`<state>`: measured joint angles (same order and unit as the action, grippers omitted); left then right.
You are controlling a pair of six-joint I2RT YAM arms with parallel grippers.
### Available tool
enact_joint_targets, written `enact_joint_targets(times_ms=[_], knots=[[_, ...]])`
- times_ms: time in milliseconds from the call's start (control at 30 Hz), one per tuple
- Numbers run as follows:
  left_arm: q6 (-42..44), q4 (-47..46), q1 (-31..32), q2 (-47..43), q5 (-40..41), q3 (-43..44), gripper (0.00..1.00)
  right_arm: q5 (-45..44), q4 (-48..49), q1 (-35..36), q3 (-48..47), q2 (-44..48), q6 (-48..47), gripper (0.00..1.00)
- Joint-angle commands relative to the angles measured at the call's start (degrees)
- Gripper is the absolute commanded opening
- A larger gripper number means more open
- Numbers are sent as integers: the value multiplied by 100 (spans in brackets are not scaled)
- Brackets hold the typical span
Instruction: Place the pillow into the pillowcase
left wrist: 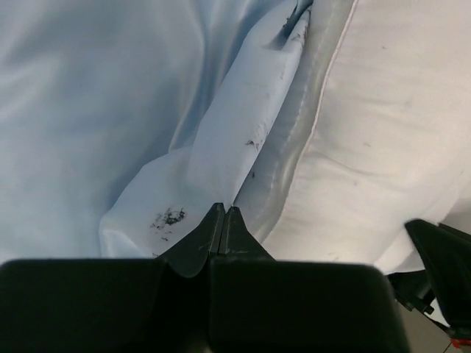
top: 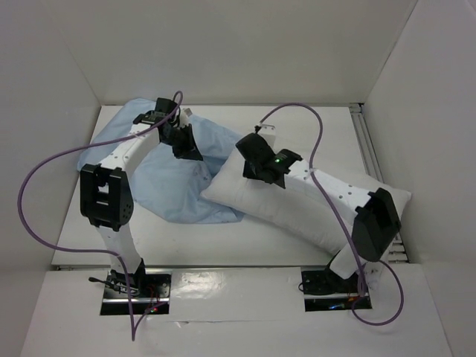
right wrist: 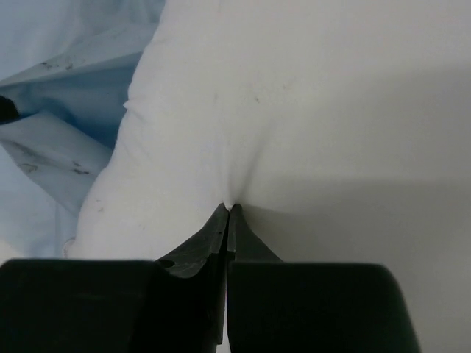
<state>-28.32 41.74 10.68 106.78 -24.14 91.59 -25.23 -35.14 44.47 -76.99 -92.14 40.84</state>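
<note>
Pillow (top: pixel 312 204) lies slantwise across the right of the bench (top: pixel 245 249) in the top view. Its left end overlaps the crumpled pillowcase (top: pixel 163 182) at the left rear, and purple cables (top: pixel 321 141) loop over both arms. In the left wrist view, the left end effector (left wrist: pixel 223 219) is closed, pinching a smudged pillowcase fold just beside the pillow's seam. In the right wrist view, the right end effector (right wrist: pixel 228 215) is closed, nipping a pucker of pillow cloth, with the pillowcase beyond at left.

White walls (top: pixel 223 44), white table (top: pixel 245 245)
</note>
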Motion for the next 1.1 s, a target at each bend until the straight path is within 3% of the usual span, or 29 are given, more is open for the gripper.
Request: enact_joint_targets(times_ms=[0,500,767,1067], knots=[[195,63,-92,-360,-47,-1,0,133,182,-52,386,818,12,0],[116,63,-505,106,-381,710,0,-544,-943,2117,387,1356,275,0],[63,63,-558,229,-144,834,0,80,-1214,2478,-166,1295,-462,0],[133,-60,-619,-60,-30,403,0,579,-1619,2672,-1001,1067,-1148,0]])
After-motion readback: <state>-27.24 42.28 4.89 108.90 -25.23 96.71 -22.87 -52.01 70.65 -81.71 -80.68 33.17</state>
